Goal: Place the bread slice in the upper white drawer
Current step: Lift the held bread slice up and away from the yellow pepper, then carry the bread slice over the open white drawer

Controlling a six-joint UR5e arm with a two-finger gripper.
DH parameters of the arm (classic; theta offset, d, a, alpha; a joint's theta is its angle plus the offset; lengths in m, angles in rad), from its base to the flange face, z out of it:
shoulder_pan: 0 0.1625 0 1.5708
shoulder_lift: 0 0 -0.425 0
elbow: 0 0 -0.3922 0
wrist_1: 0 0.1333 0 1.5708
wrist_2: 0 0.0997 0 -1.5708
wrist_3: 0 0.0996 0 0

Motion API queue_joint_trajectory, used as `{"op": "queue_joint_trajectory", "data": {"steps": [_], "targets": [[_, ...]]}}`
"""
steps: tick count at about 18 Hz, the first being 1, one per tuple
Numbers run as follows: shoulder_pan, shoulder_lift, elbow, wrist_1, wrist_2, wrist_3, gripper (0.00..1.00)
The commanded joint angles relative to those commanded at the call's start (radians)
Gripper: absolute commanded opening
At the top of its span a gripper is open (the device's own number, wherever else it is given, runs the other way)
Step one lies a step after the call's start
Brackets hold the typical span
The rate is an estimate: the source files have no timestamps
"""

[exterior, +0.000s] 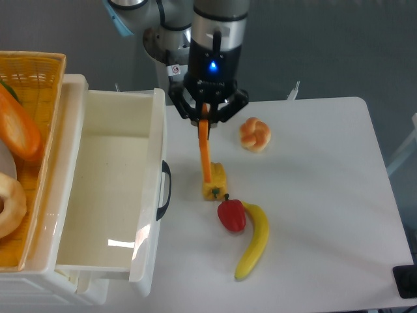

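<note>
My gripper (204, 122) hangs above the table just right of the drawer's front and is shut on the bread slice (205, 151). The slice dangles edge-on below the fingers, a thin orange strip lifted off the table. The upper white drawer (148, 137) stands pulled open at the left, its black curved handle (164, 190) facing the table and its inside empty.
A yellow pepper (214, 182), a red pepper (231, 215) and a banana (255, 240) lie on the white table below the slice. A small knotted bun (255, 134) sits to the right. A woven yellow basket (26, 156) with a long orange loaf (18, 124) stands at far left.
</note>
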Motion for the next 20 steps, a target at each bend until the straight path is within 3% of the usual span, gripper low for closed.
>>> {"op": "queue_joint_trajectory", "data": {"steps": [5,10,20], "targets": [[-0.011,0.069,-0.047,-0.005,-0.032,-0.035,0.0],[-0.02,0.089,-0.066,-0.003,-0.089,-0.038,0.0],[-0.13,0.025,-0.075,0.008,-0.1,-0.063,0.0]]}}
